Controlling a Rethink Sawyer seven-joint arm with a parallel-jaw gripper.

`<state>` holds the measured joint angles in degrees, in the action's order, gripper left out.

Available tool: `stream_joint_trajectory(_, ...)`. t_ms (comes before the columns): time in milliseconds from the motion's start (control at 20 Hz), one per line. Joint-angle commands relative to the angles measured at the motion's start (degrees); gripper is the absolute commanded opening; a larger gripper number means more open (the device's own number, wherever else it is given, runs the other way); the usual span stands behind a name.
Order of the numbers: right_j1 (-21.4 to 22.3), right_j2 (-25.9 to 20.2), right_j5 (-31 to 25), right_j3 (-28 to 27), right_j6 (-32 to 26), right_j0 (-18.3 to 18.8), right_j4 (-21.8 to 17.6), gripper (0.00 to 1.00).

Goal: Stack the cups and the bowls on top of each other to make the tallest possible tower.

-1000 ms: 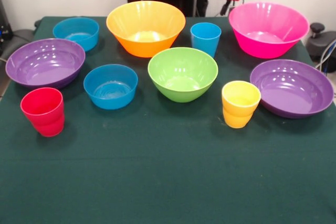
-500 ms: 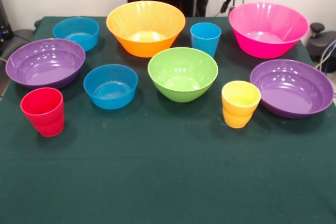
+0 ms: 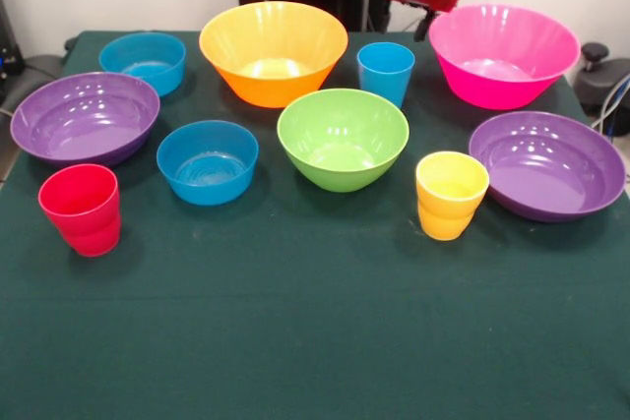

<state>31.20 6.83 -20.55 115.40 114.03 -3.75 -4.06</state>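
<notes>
All the cups and bowls stand apart and upright on the green cloth; no tower is in view. Along the back are a small blue bowl (image 3: 143,61), the orange bowl (image 3: 273,51), the blue cup (image 3: 385,72) and the pink bowl (image 3: 503,54). The middle row holds a purple bowl (image 3: 85,117), a second blue bowl (image 3: 207,160), the lime green bowl (image 3: 343,138) and another purple bowl (image 3: 546,164). Nearer the front stand the red cup (image 3: 81,209) and the yellow cup (image 3: 451,195). My gripper (image 3: 424,19) hangs at the top edge, between the blue cup and the pink bowl, holding nothing visible.
The dark green cloth (image 3: 315,331) runs wide across the front of the table. Black equipment and cables (image 3: 602,81) sit past the table's right edge, and a dark object (image 3: 30,71) lies off the left edge.
The red and black end of the arm has come down a little at the top edge. The cups and bowls have not moved.
</notes>
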Motion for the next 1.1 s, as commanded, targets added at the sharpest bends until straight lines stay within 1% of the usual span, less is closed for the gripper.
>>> stream_joint_trajectory(50,-0.4,-4.7,-4.2,-7.9,5.3,1.0,2.3,1.00)
stream_joint_trajectory(300,0.3,-4.9,-7.1,-8.0,4.8,1.5,2.3,1.00)
stream_joint_trajectory(450,0.7,-4.9,-7.7,-7.7,5.0,1.4,2.3,1.00)
stream_joint_trajectory(750,-0.1,-5.0,-6.4,-7.2,5.6,1.3,2.2,1.00)
stream_joint_trajectory(950,-1.7,-5.1,-2.7,-6.3,5.9,1.7,1.7,1.00)
stream_joint_trajectory(1100,-1.3,-5.2,-3.2,-5.3,5.8,2.1,1.7,1.00)
